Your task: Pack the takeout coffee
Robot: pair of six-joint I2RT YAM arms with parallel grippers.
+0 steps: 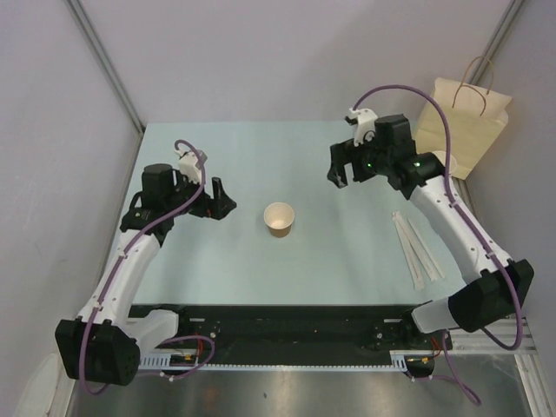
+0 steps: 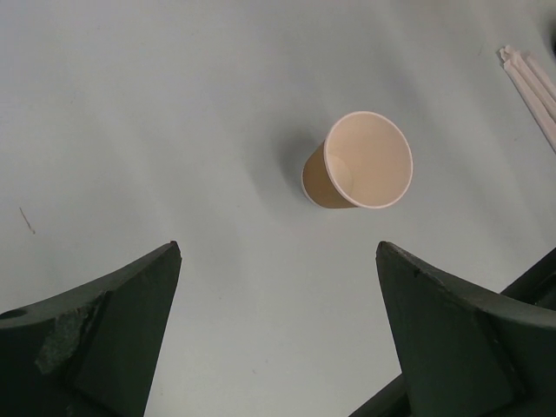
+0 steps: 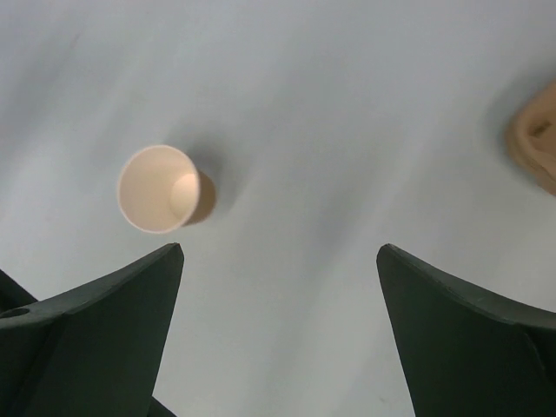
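Observation:
The takeout coffee, a small brown paper cup with a white inside, stands upright and empty in the middle of the pale table. My left gripper hovers a short way to its left and is open with nothing in it. In the left wrist view the cup lies ahead of the spread jaws. My right gripper hangs above the table to the cup's upper right, open and empty. The right wrist view shows the cup ahead and to the left of that gripper.
A tan paper bag with twisted handles stands upright at the far right corner of the table. Long white wrapped straws lie on the right side of the table, also showing as straws at the left wrist view's edge. Grey walls enclose the table.

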